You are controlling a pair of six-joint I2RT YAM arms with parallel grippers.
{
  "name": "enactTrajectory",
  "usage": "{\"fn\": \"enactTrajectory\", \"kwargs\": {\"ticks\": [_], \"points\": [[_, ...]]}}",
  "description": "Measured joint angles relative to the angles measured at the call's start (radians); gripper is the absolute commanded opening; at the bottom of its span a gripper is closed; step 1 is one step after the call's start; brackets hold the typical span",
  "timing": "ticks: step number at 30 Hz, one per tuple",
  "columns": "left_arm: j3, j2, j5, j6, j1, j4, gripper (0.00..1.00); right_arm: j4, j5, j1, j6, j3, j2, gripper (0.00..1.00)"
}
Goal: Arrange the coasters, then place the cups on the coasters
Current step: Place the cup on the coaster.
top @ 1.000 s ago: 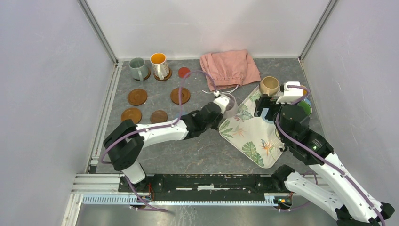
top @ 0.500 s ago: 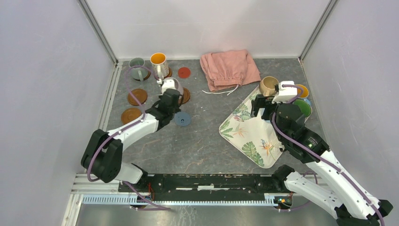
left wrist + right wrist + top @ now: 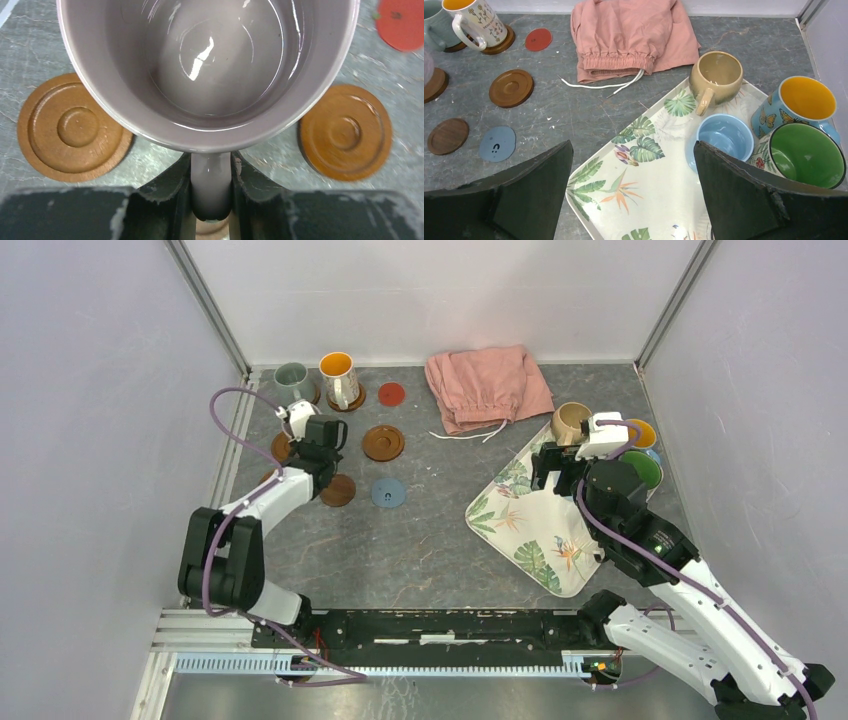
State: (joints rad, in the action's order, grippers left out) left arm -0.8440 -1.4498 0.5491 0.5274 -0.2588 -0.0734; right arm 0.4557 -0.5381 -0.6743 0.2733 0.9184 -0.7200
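**Lilac mug carried over to the far-left coasters**

Top view: since half a second ago your left gripper (image 3: 303, 428) has swung left, off the central brown coaster (image 3: 383, 442) and over to the far-left group, and the blue coaster (image 3: 388, 492) lies clear of the arm. Your right gripper (image 3: 558, 464) has barely shifted over the leaf-patterned tray (image 3: 530, 540). Left wrist view: your fingers (image 3: 172, 197) are clamped tight on the handle of the lilac mug (image 3: 210, 75), which is glossy, smooth and round. It sits between a left-side coaster (image 3: 75, 127) and a right-side coaster (image 3: 345, 131), both matte, wood-like and ringed. You cannot tell whether it touches down. Right wrist view: the jaws are spread wide and hold nothing, with the rounded beige mug (image 3: 716, 75) and the light blue cup (image 3: 724, 137) on the far-right part of the tray.
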Motion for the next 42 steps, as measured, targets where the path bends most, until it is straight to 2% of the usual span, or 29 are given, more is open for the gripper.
{"fn": "enactTrajectory", "kwargs": {"ticks": [5,12,23,42], "points": [[-0.045,-0.095,-0.005,0.011,0.097,0.0,0.02,0.001,0.003,0.0,-0.002,-0.002,0.006,0.98],[-0.119,-0.214,-0.037,0.012,0.177,0.0,0.02,0.002,0.003,0.0,-0.002,-0.013,0.025,0.98],[-0.195,-0.333,-0.089,0.022,0.214,-0.002,0.02,0.005,-0.001,0.0,-0.006,-0.018,0.027,0.98],[-0.199,-0.349,-0.089,0.023,0.243,-0.054,0.02,0.013,-0.005,0.0,-0.01,-0.018,0.025,0.98]]}}
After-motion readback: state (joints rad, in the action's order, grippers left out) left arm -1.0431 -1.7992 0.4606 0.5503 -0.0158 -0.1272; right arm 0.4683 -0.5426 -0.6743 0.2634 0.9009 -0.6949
